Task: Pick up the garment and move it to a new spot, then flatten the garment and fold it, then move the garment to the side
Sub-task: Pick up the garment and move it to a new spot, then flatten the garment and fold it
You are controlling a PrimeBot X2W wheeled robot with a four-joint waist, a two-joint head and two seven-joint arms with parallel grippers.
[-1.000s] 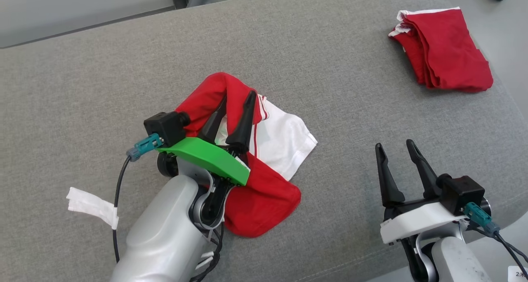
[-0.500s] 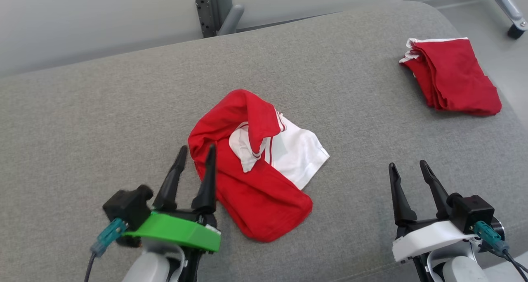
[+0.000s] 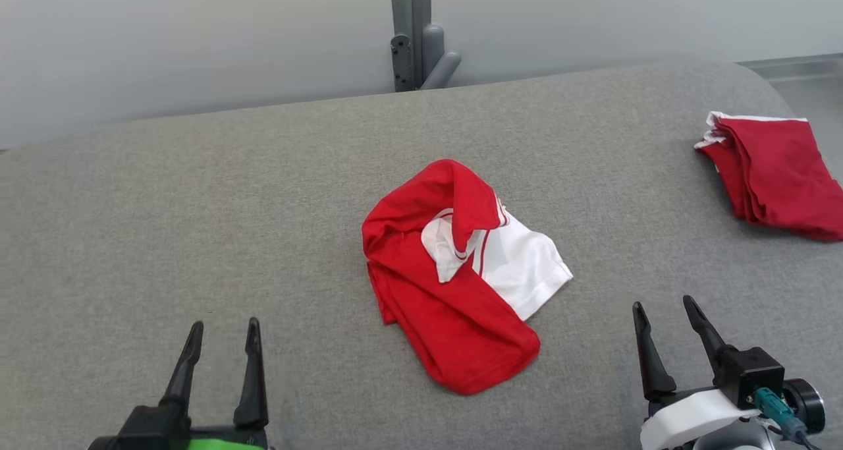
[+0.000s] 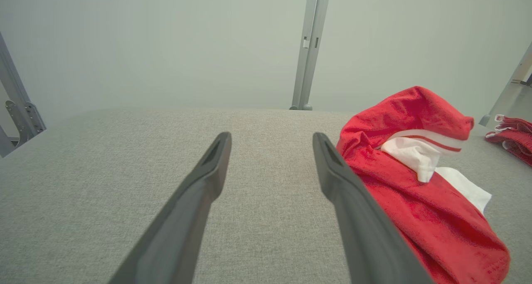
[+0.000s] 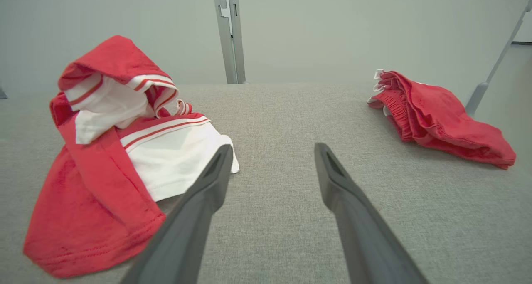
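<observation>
Garment (image 3: 454,305): soft red knit, white panel, red-striped trim; crumpled heap with one red fold peaked up; loose on tabletop (image 3: 197,206), ahead of and between both jaws, touching neither.
Tabletop: grey woven upholstery, padded, rounded far edge.
Left jaws: long dark tapered fingers (image 3: 251,377), spread apart, empty; garment just to right.
Right jaws: matching fingers (image 3: 649,358), spread apart, empty; garment to left.
Second red garment (image 3: 777,173): folded flat stack, white edging; well ahead-right of right jaws.
Grey metal post (image 3: 415,35): beyond far edge.

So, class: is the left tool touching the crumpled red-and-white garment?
Apart. The head view shows a strip of bare grey surface between the left tool and the garment.
</observation>
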